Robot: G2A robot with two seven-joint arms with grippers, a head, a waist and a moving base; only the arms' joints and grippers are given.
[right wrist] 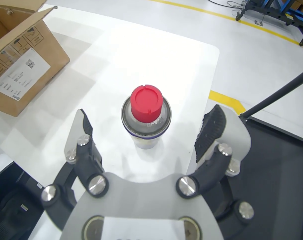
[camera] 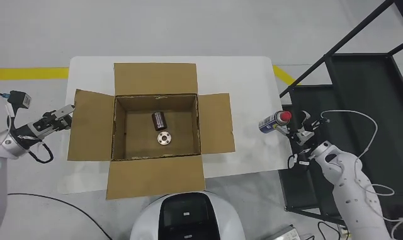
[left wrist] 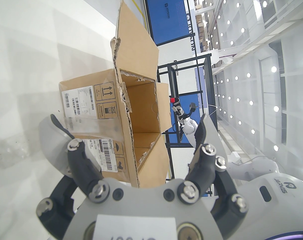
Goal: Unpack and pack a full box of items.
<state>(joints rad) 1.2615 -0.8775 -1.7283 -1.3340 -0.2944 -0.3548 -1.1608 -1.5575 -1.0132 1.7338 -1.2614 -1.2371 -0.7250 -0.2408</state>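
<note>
Right end effector (right wrist: 149, 114) open; one can (camera: 273, 122); box (camera: 154, 78): two items (camera: 158, 120) (camera: 164, 138).

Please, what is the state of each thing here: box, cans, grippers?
Box: open, four flaps folded out.
Spray can: upright on table, red cap on, ungripped.
Dark can: on its side in the box.
Metal ring: flat on the box floor.
Left gripper: open, empty.
Right gripper: open near the spray can.

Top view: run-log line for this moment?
box open, cylinder and disc inside | spray can upright on table | right gripper open near can | left gripper open beside box
</note>
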